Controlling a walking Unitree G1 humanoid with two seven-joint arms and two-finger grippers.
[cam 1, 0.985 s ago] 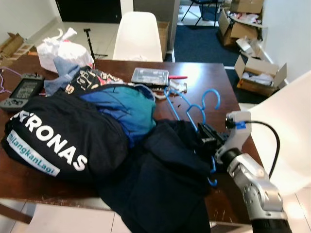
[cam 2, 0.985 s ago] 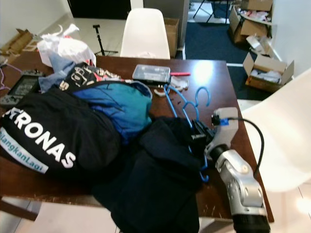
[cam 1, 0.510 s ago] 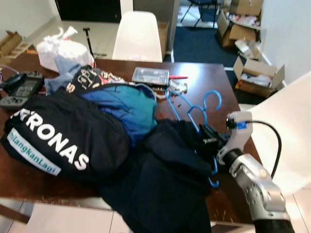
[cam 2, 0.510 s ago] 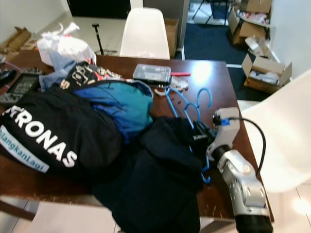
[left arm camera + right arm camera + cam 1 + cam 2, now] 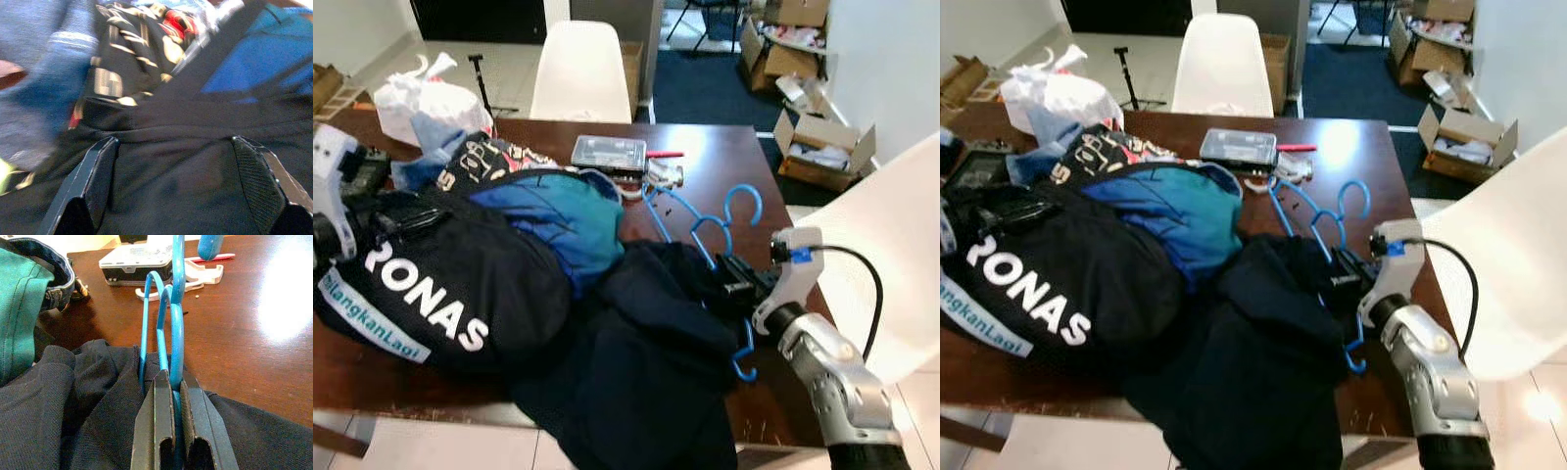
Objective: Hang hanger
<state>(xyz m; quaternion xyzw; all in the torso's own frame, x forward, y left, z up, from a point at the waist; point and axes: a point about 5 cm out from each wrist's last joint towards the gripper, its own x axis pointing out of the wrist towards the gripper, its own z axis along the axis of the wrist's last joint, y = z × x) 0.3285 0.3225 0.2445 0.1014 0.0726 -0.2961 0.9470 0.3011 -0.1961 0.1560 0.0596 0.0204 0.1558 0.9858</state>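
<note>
A blue plastic hanger (image 5: 724, 220) lies on the dark wooden table (image 5: 724, 162), its lower part under a dark navy garment (image 5: 646, 362). My right gripper (image 5: 732, 286) is shut on the hanger's upper part; in the right wrist view its fingers (image 5: 161, 421) pinch the blue bar (image 5: 176, 333). At the table's left edge my left gripper (image 5: 409, 217) is open, low over a black shirt with white letters (image 5: 440, 294). In the left wrist view its fingers (image 5: 100, 166) straddle black cloth without closing on it.
A teal and blue garment (image 5: 568, 215) and a patterned one (image 5: 489, 162) lie in the pile. A clear plastic box (image 5: 609, 153) and a red pen (image 5: 666, 155) sit behind. White chairs stand at the back (image 5: 582, 69) and right (image 5: 891, 235). Cardboard boxes (image 5: 822, 147) clutter the floor.
My left arm has come into view from the left and now reaches over the black shirt. The right gripper stays shut on the hanger, barely moved. The camera has shifted slightly.
</note>
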